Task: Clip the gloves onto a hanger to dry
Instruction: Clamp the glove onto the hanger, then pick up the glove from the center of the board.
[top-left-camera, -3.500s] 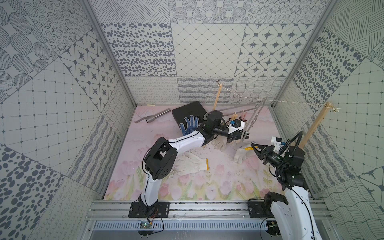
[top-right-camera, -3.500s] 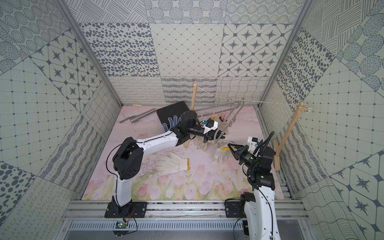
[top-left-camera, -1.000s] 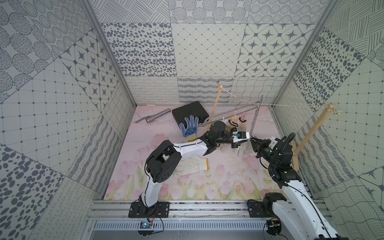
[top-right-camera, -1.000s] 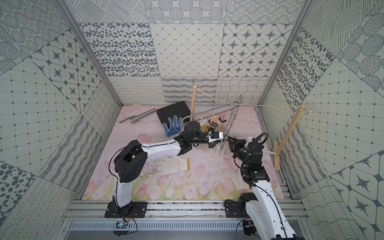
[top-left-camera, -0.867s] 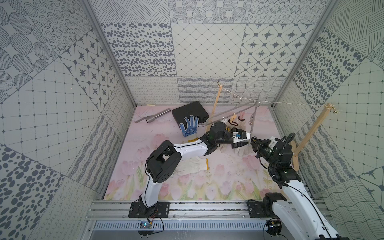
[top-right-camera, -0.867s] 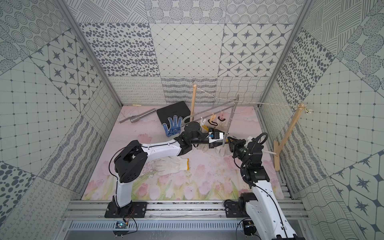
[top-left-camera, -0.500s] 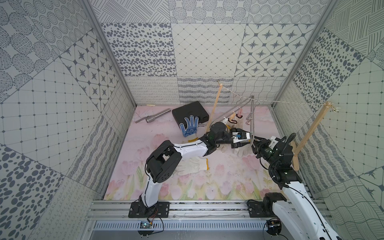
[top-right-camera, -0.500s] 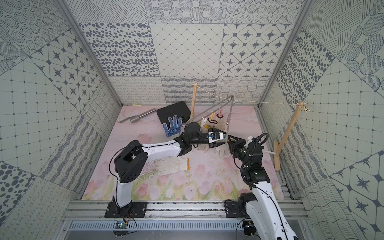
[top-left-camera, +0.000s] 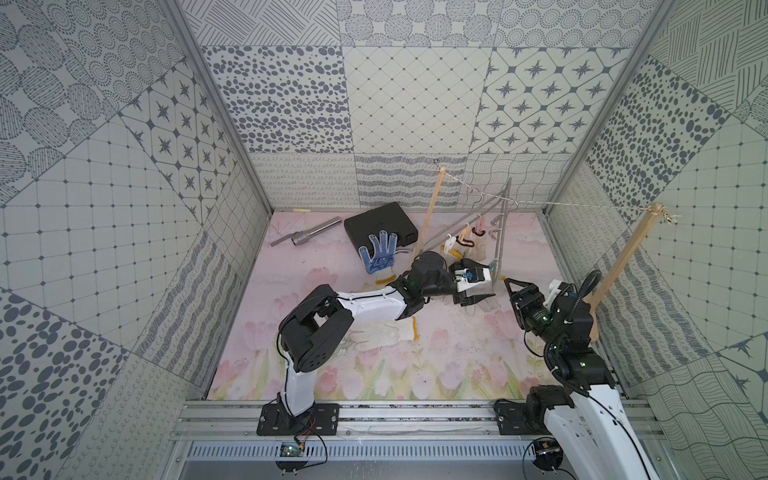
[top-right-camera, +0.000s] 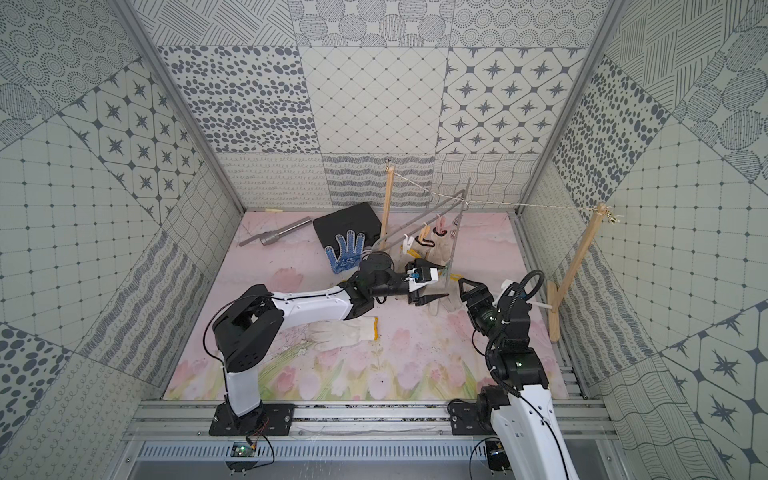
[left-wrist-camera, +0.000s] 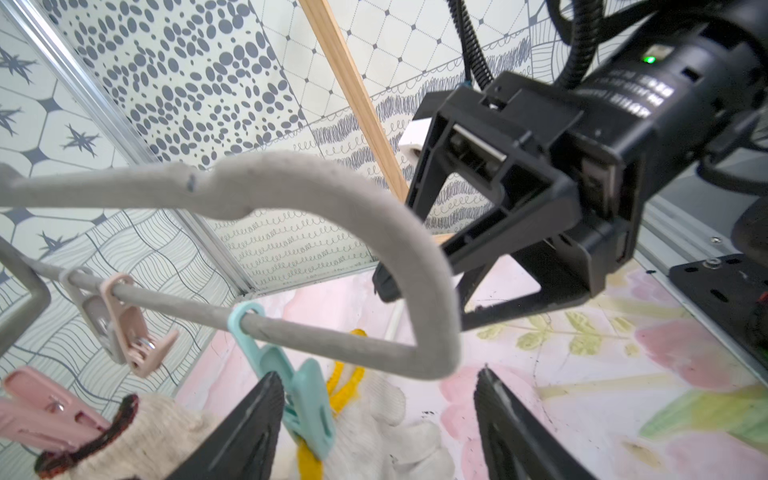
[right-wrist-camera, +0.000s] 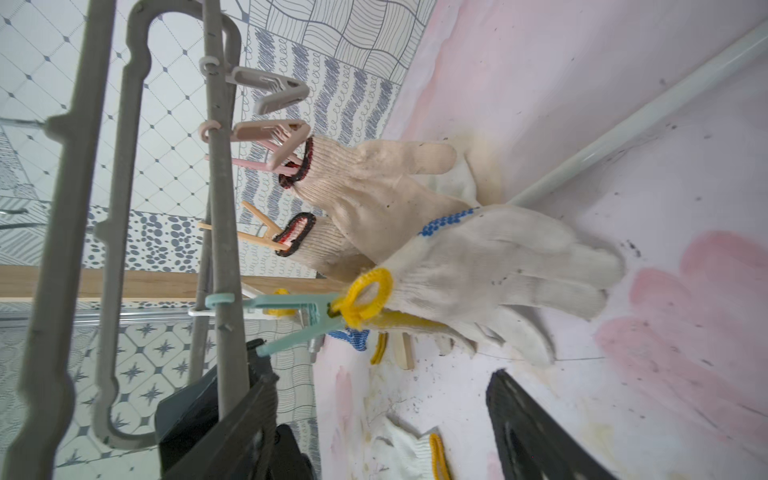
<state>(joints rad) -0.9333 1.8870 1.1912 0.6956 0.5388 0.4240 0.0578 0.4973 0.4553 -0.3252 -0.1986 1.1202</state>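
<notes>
Over floral mat (top-left-camera: 436, 357), print on the blue-dotted glove (top-left-camera: 378, 254) is illegible.

The grey hanger (right-wrist-camera: 216, 208) hangs tilted with four cream gloves (right-wrist-camera: 374, 195) clipped by the cuffs in its pegs (right-wrist-camera: 291, 311), while a blue-dotted glove (top-left-camera: 379, 252) and a plain cream glove (top-left-camera: 384, 332) lie flat below, unclipped.

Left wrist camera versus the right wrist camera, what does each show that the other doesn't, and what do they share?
Only the left wrist view shows the right gripper, jaws wide apart close to the end of the hanger. Only the right wrist view shows a pale yellow peg holding a cream glove by its cuff. Both show the hanger, the teal peg and the yellow-cuffed glove it holds.
</notes>
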